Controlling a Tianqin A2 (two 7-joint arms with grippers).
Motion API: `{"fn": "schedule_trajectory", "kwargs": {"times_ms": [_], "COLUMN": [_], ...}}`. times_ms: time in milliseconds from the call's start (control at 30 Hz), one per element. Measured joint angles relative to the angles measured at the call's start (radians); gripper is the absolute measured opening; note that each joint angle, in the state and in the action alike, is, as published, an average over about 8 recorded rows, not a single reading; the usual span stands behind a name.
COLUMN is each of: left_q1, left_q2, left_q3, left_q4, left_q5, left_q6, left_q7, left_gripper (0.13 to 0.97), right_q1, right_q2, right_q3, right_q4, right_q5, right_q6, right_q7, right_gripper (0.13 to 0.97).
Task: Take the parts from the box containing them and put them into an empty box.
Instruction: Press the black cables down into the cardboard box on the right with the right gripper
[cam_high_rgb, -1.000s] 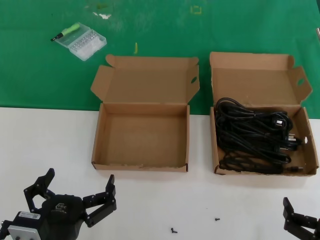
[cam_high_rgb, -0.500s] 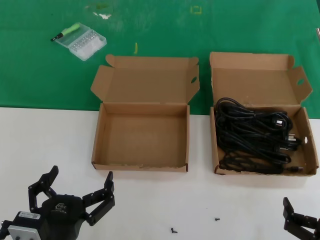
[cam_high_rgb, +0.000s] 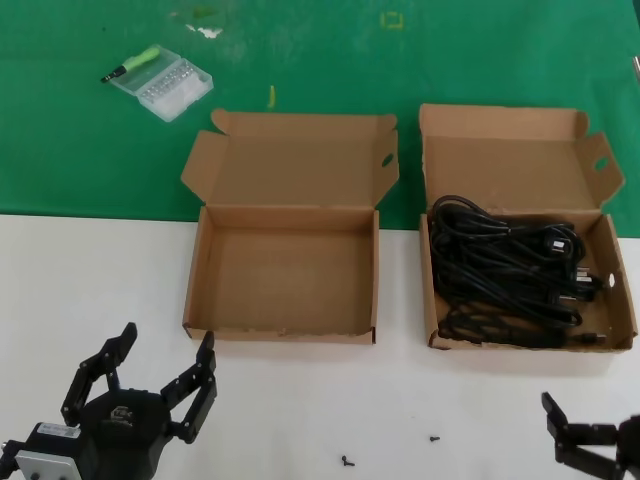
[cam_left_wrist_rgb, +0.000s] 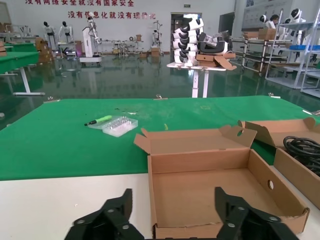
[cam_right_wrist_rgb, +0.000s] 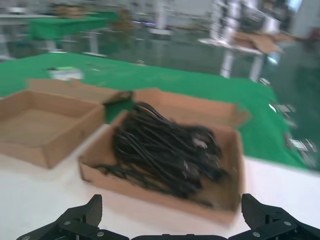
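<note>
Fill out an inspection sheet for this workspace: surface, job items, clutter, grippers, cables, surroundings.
Surface: white table in front, green mat behind.
Job items: power cords piled in the box containing them; empty box open, to the robot's left of it.
Clutter: clear plastic case with a green pen on the mat; two tiny black screws on the table.
Grippers: left gripper open, low in front of the empty box; right gripper open, facing the cord box.
Cables: nothing seen besides the cords.
Surroundings: hall with other tables and parked robots.
</note>
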Motion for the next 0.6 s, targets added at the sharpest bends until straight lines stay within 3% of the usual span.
{"fn": "schedule_trajectory", "kwargs": {"times_ms": [100,367,600], "left_q1": [0.000,0.000,0.000], "left_q2": [0.000,0.000,0.000], "left_q3": [0.000,0.000,0.000], "left_q4": [0.000,0.000,0.000], "left_q5": [0.000,0.000,0.000], "left_q6": [0.000,0.000,0.000], "left_q7": [0.000,0.000,0.000], "left_gripper": [0.654,0.438,0.316], "right_q1": [0.040,0.246,0.516], "right_q2": [0.074,0.265,0.313], "right_q3": [-0.017,-0.117,-0.253], "right_q4": [0.007,-0.017,-0.128], "right_q5": [-0.013,-0.080,-0.166], "right_q6": [-0.063,-0.289,-0.526], "right_q7": [0.000,0.012,-0.029], "right_gripper": [0.966,0.966,0.966]}}
